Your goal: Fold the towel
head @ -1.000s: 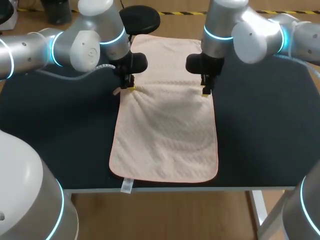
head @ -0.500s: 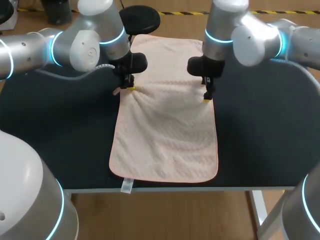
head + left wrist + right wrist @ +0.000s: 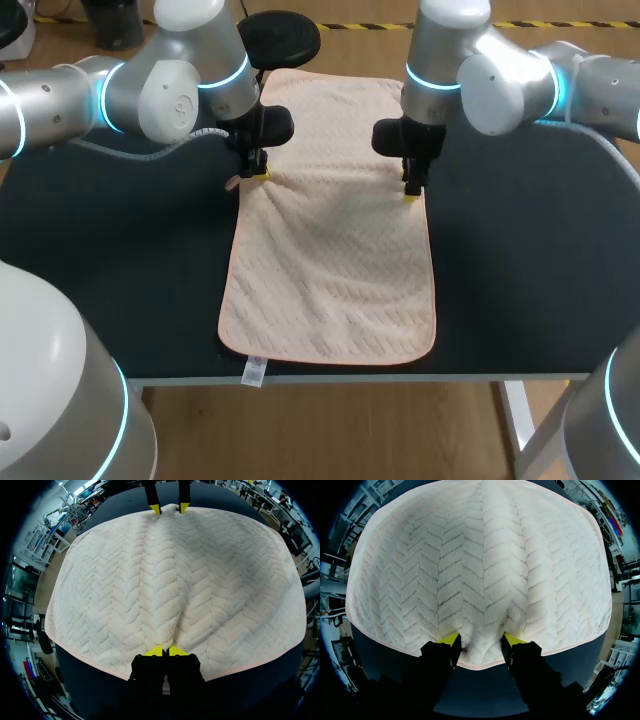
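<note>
A pale pink towel [image 3: 330, 270] with a chevron weave lies flat lengthwise down the middle of the dark table [image 3: 120, 270]. My left gripper [image 3: 260, 175] is shut on the towel's left edge, and the cloth [image 3: 175, 580] puckers into ridges from its closed yellow tips [image 3: 164, 651]. My right gripper [image 3: 411, 190] stands at the opposite, right edge. In the right wrist view its fingers [image 3: 481, 640] are apart, pressed onto the towel [image 3: 480, 570], with a raised hump of the edge between them. The left wrist view shows the right gripper [image 3: 169, 507] straight across the towel.
A small white label [image 3: 253, 372] hangs from the towel's near left corner over the table's front edge. Bare dark table surface lies to the left and right of the towel.
My right gripper has shifted slightly along the towel's right edge and its fingers have drawn a little closer together, gathering cloth. The left gripper has kept its hold and place.
</note>
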### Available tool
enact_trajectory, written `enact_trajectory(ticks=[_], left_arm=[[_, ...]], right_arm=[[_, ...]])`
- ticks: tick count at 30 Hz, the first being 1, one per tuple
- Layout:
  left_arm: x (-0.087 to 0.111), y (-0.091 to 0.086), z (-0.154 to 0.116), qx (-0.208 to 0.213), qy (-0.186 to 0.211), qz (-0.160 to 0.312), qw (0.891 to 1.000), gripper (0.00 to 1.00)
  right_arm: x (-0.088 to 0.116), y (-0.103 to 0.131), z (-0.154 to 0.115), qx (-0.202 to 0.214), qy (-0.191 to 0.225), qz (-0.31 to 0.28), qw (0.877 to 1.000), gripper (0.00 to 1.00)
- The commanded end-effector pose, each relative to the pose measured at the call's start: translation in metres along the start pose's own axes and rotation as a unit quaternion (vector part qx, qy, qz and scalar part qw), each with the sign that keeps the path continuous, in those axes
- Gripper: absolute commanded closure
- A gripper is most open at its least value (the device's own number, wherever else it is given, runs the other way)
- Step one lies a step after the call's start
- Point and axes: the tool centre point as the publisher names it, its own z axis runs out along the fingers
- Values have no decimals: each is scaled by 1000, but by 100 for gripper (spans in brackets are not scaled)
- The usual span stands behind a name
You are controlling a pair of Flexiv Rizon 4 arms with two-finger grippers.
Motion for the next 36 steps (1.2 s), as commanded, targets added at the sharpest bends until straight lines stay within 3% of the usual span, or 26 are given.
enact_trajectory(ticks=[1,12,18,26,32,36], left_arm=[[1,1,-2,0,0,1,1000,100],[-2,-4,-7,7,-5,0,1000,100],[-9,-8,-28,26,-31,-26,999,100],[-22,-13,-94,58,-110,-49,991,100],[-43,-12,-151,53,-173,-69,981,100],[-59,-17,-194,53,-225,-66,971,100]], right_arm=[[2,-3,-1,-2,-5,0,1000,100],[-2,-8,-22,-6,-26,2,1000,100],[-4,-4,-53,-12,-56,-5,998,100],[-12,4,-124,-13,-125,-31,992,100],[-28,6,-186,37,-170,-59,983,100],[-40,7,-227,43,-206,-63,976,100]])
